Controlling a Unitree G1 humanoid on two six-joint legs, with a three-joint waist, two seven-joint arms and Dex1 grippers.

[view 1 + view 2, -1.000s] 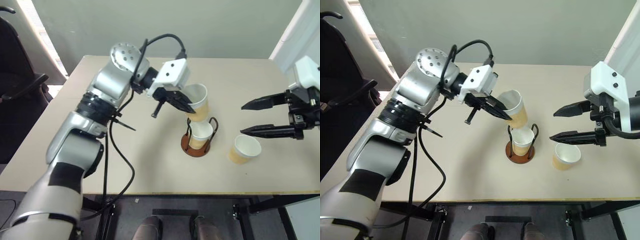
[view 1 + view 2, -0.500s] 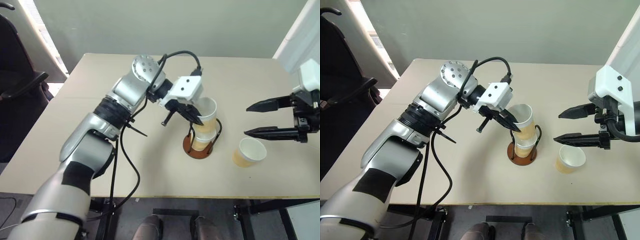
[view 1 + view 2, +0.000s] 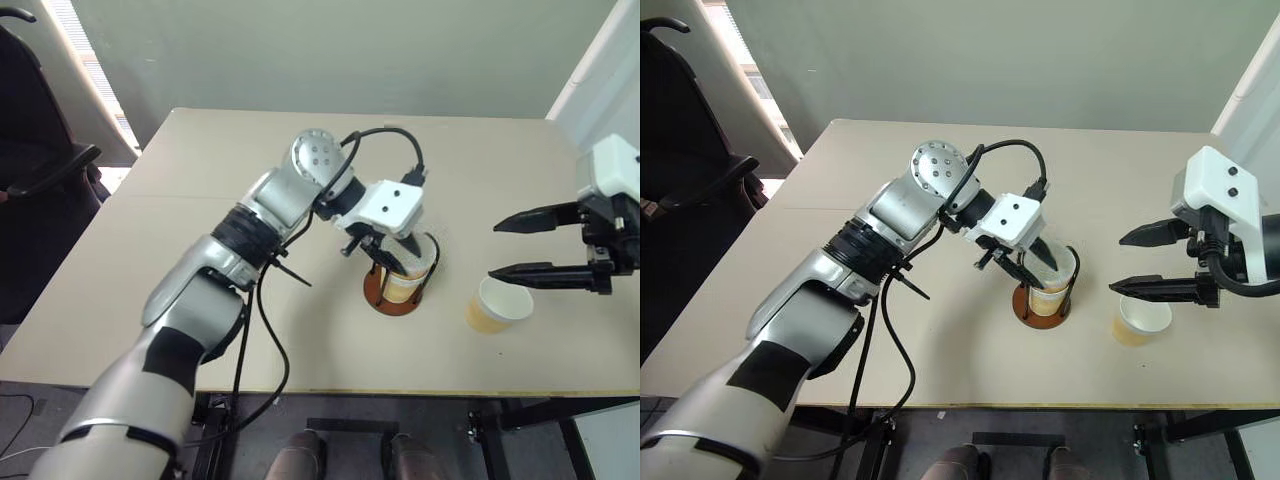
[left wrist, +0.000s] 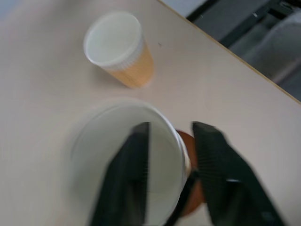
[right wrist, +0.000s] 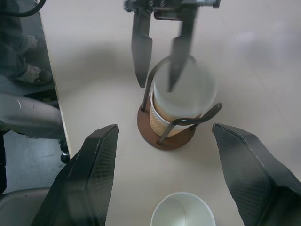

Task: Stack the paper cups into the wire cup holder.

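A pale beige table (image 3: 300, 330) stands against a plain grey-green wall (image 3: 1020, 55), with a dark chair (image 3: 40, 170) off its left side and a bright window strip behind that. On the table, the wire cup holder (image 5: 162, 137), a reddish-brown disc with two dark wire loops, stands upright and carries stacked paper cups (image 5: 184, 92): a ribbed tan cup low between the loops with another nested in it, white inside showing from above. The left gripper (image 5: 157, 61) sits right at the rim of that top cup, one black finger (image 4: 134, 174) reaching inside the mouth and the other (image 4: 214, 165) outside the wall; its jaws are parted with a visible gap, and whether they touch the cup's wall cannot be told. The third paper cup (image 3: 497, 305) stands upright and alone on the table, near the holder and apart from it, on the side toward the right gripper (image 3: 535, 245). That gripper hovers well above the table, jaws spread wide and holding nothing, its fingers pointing toward the holder.
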